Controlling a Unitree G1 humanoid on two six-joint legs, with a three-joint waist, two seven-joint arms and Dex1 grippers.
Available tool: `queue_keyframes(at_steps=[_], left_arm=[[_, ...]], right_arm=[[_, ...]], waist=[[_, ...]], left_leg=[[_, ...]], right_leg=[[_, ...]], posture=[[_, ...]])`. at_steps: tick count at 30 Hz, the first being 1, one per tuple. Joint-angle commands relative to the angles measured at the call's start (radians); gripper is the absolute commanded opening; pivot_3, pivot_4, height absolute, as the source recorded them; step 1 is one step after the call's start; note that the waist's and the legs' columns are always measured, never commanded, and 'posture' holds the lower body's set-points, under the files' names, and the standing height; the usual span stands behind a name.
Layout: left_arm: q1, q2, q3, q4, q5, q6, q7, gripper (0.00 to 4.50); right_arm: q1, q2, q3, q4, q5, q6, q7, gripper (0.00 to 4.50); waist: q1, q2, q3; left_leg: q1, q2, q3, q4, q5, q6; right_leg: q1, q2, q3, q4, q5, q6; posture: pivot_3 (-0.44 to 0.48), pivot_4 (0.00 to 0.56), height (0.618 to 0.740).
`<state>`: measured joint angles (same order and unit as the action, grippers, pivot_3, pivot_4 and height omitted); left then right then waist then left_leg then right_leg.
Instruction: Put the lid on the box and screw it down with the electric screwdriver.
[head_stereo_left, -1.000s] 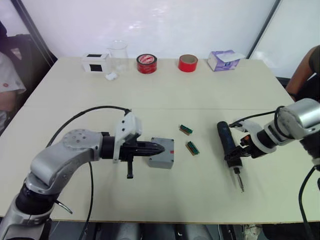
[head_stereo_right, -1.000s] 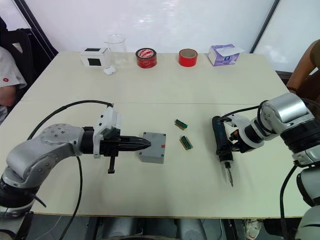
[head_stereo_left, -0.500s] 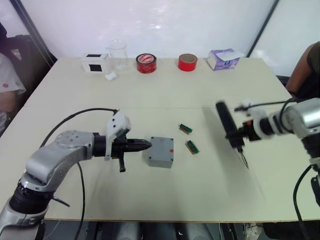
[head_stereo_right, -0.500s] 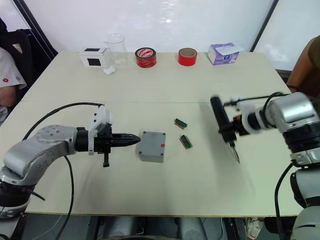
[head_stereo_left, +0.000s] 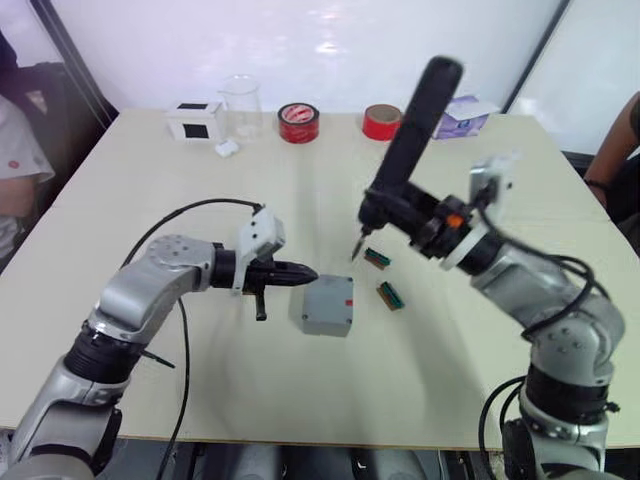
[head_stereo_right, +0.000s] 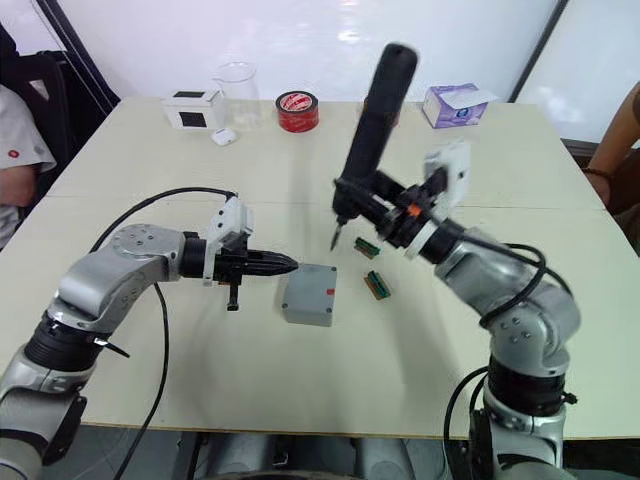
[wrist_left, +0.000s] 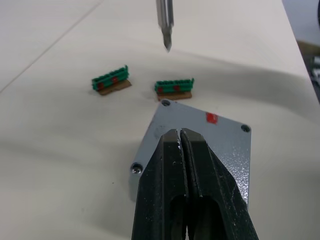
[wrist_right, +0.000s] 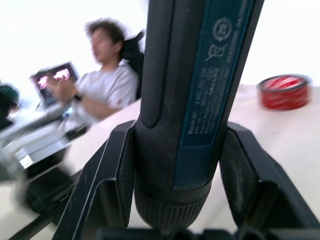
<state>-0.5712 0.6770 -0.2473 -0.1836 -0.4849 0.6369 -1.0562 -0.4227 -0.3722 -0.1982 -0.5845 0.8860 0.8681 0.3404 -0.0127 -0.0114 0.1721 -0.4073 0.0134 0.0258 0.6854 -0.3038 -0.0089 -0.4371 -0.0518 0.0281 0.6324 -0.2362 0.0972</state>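
Spanning the whole scene, the pale table (head_stereo_left: 200, 400) carried everything else. The right gripper (head_stereo_left: 418, 215) hung above its middle with both fingers clamped on the electric screwdriver (head_stereo_left: 405, 150) — the tool stood nearly upright, tilted, its metal bit (wrist_left: 164, 22) pointing down in the air near 2 small green terminal blocks (head_stereo_left: 381, 276). The left gripper (head_stereo_left: 300, 272) lay low over the table, its 2 black fingers (wrist_left: 172, 165) pressed together, tips just at the box's edge. The box (head_stereo_left: 327, 304) sat near the table's centre with the lid (wrist_left: 200, 145) already on it — screws at the corners, a small red mark by one edge. Along the far edge stood a glass beaker (head_stereo_left: 240, 105), 2 red tape rolls (head_stereo_left: 298, 122) and a tissue pack (head_stereo_right: 458, 104).
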Motion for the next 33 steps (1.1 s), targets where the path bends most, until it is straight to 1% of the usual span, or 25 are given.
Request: queue_keyframes(at_steps=[1,5,13,24,28,33], left_arm=[[-0.045,-0.022,-0.029,0.044,0.052,-0.062,-0.036,0.0],[-0.046,-0.035,-0.076,0.078,0.118,-0.111,-0.062,0.0],[-0.019,-0.046,-0.13,0.079,0.2,-0.142,-0.075,0.0],[-0.025,-0.048,-0.104,0.132,0.215,-0.172,-0.11,0.0],[-0.022,-0.054,-0.105,0.137,0.221,-0.179,-0.112,0.0],[-0.022,-0.064,-0.11,0.121,0.223,-0.163,-0.103,0.0]], right_arm=[[-0.006,0.006,0.047,-0.042,-0.073,-0.106,0.012,1.83],[0.014,0.0,0.096,-0.024,-0.136,-0.162,0.031,1.83],[0.078,-0.026,0.132,-0.002,-0.218,-0.223,0.076,1.83],[0.112,-0.005,0.177,0.033,-0.281,-0.277,0.091,1.83],[0.137,-0.033,0.206,0.03,-0.318,-0.278,0.113,1.83],[0.168,-0.08,0.266,0.039,-0.379,-0.258,0.125,1.83]], waist=[[0.001,0.0,0.0],[0.001,0.0,0.0],[0.001,0.0,0.0],[0.001,0.0,0.0],[0.001,0.0,0.0],[0.0,-0.001,-0.001]], left_leg=[[0.0,0.0,0.0,0.0,0.0,0.0],[0.0,0.002,-0.001,0.0,0.0,0.0],[0.0,0.002,-0.001,0.0,0.0,0.0],[0.003,0.002,-0.002,0.0,0.0,0.0],[0.006,0.002,-0.002,0.0,0.0,0.0],[0.015,0.002,-0.001,-0.001,0.0,0.0]], right_leg=[[0.0,0.0,0.0,0.0,0.0,0.0],[0.0,0.004,-0.001,0.0,0.0,0.0],[0.0,0.004,-0.001,0.001,0.0,0.0],[0.003,0.004,-0.001,0.001,0.0,0.0],[0.005,0.004,-0.001,0.001,0.0,0.0],[0.015,0.004,-0.001,0.0,-0.001,-0.001]], posture=[[0.0,0.15,0.74],[0.0,0.15,0.74],[0.0,0.15,0.74],[0.0,0.15,0.74],[0.0,0.15,0.74],[0.0,0.15,0.74]])
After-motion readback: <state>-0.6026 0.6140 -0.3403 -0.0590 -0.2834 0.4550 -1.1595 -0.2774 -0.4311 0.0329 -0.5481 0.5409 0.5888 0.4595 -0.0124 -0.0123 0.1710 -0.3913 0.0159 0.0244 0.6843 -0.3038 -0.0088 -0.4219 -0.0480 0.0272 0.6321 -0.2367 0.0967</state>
